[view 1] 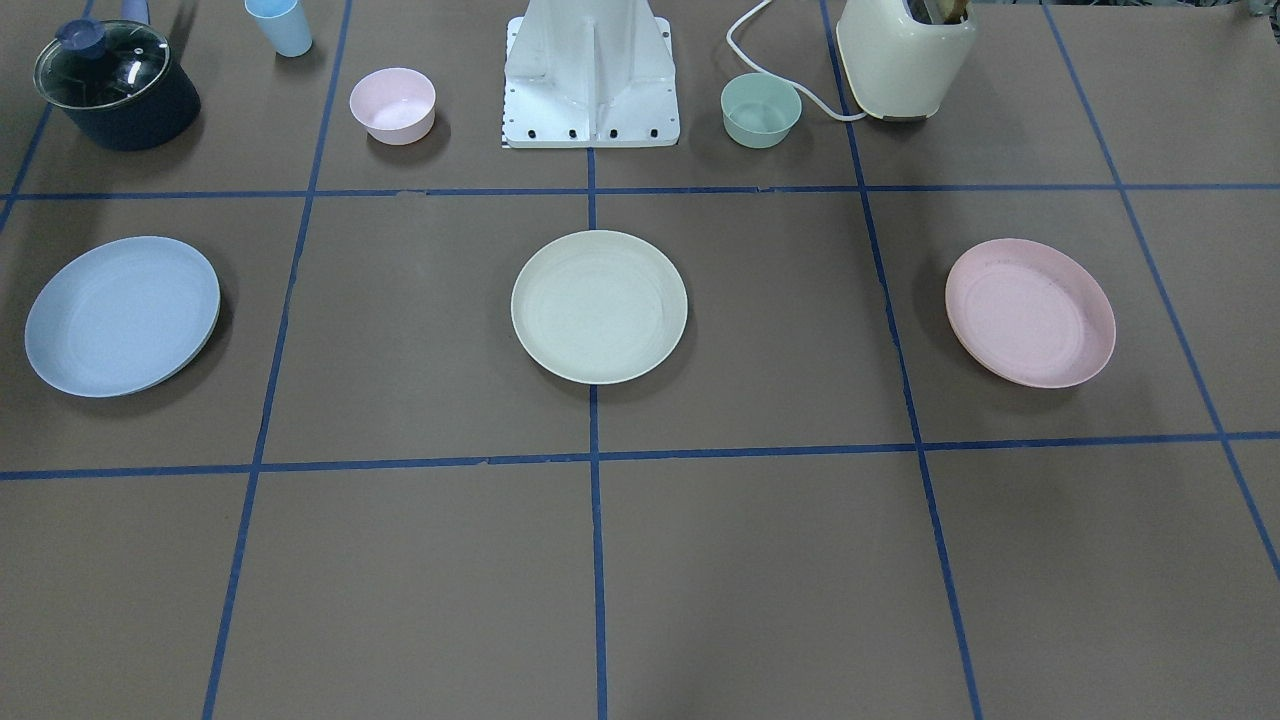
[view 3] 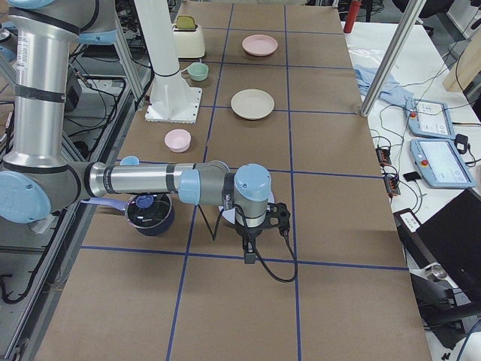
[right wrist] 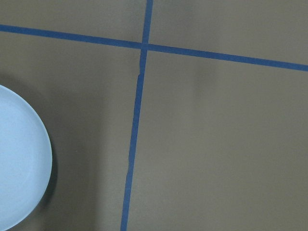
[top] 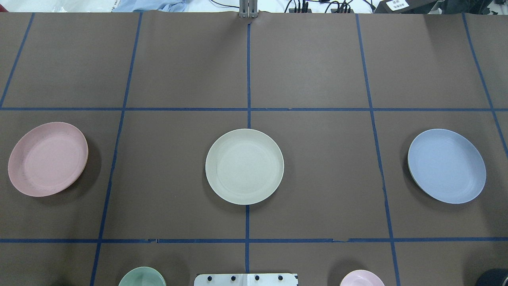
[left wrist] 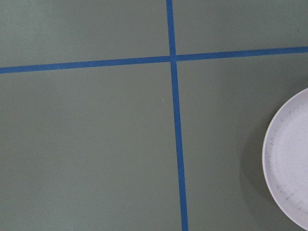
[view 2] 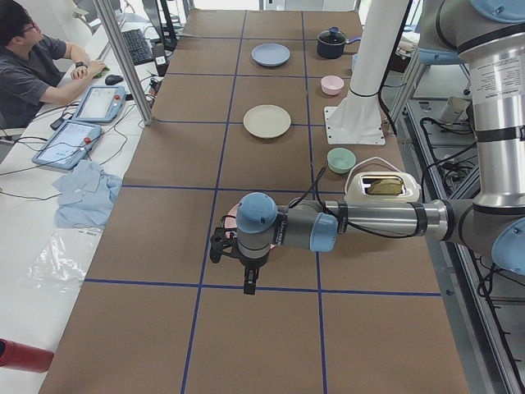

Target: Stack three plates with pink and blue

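Plates, three of them, lie face up and well apart in one row on the table. The pink plate sits below and just to one side of the left gripper. The cream plate is midway between both grippers, far from each, and the blue plate is below and just beside the right gripper. Each arm hangs by its own plate, I'd guess so either can carry to the cream base. The jaws of both grippers are wide apart. All three are matte, shallow, equal rounds, and the pink rim looks speckled.
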